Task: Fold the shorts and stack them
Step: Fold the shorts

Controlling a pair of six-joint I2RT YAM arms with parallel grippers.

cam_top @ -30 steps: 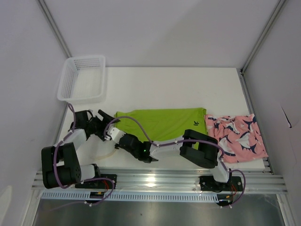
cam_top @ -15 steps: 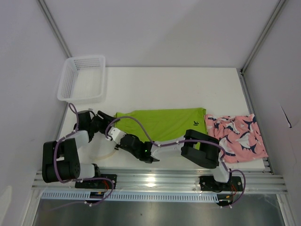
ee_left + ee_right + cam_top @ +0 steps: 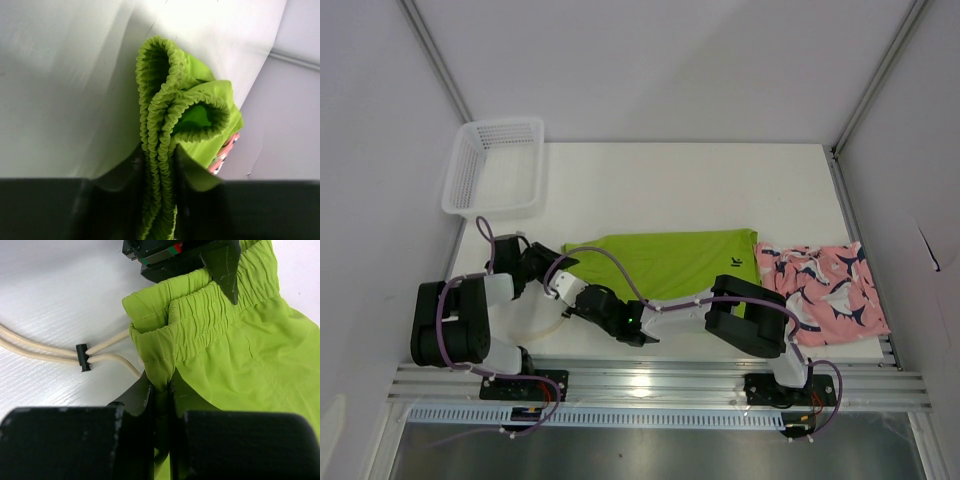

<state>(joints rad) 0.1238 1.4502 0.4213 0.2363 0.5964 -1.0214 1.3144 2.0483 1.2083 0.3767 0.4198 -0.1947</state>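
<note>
My left claw and right claw are both pinched tight on the lime green shorts (drawstring lies loose on the surface).

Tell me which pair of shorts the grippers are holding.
The lime green shorts: left gripper and right gripper both pinch its elastic waistband. The pink fish-print shorts lie untouched to the right.
</note>
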